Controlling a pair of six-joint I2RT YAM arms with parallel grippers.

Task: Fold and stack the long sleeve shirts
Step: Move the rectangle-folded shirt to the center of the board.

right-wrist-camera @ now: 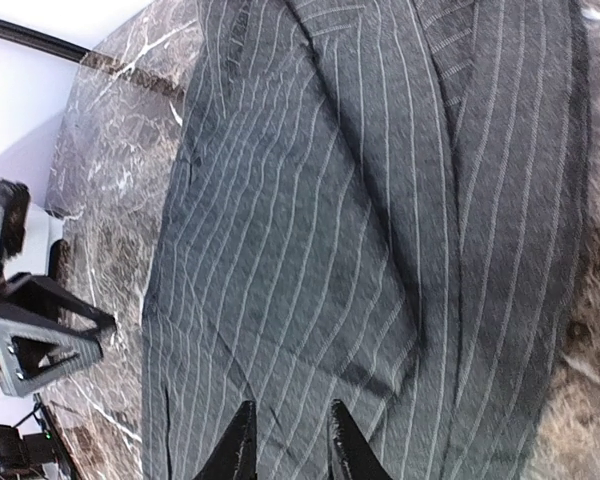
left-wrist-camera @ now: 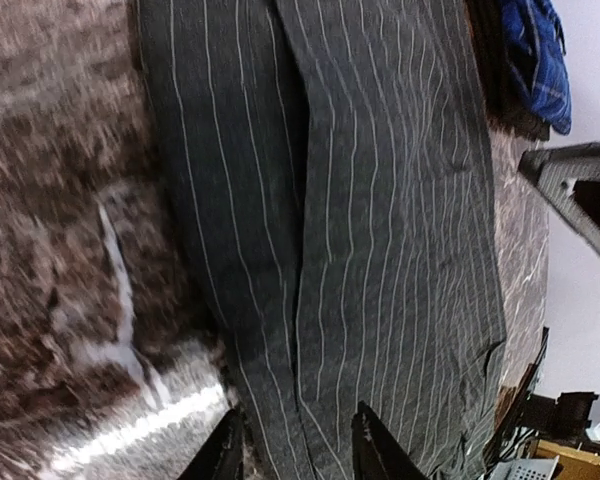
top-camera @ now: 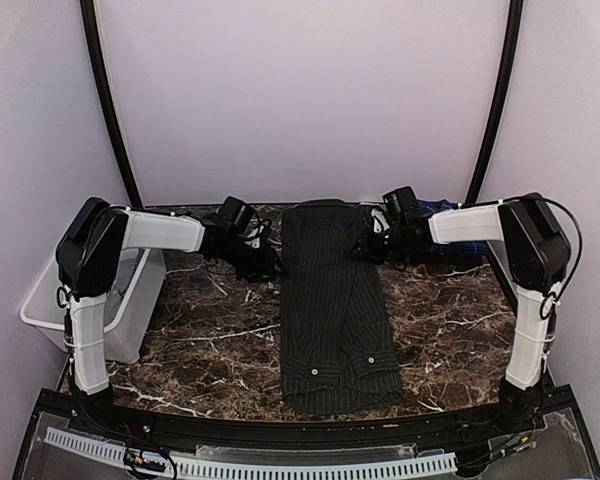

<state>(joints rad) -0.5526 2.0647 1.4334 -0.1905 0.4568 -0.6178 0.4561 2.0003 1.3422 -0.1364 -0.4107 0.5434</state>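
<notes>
The black pinstriped shirt (top-camera: 332, 310) lies folded into a long narrow strip down the middle of the table, its buttoned cuffs at the near end. My left gripper (top-camera: 265, 262) is at the strip's left edge near the far end. In the left wrist view it (left-wrist-camera: 295, 452) is open, one finger over the marble and one over the cloth (left-wrist-camera: 380, 200). My right gripper (top-camera: 373, 243) is at the strip's right edge. In the right wrist view it (right-wrist-camera: 288, 450) is open above the cloth (right-wrist-camera: 360, 200). The blue plaid shirt (top-camera: 477, 246) lies bunched at the back right, behind my right arm.
A white plastic bin (top-camera: 130, 310) hangs off the table's left edge beside my left arm. The dark marble tabletop (top-camera: 210, 340) shows on both sides of the strip. The plaid shirt also shows in the left wrist view (left-wrist-camera: 535, 50).
</notes>
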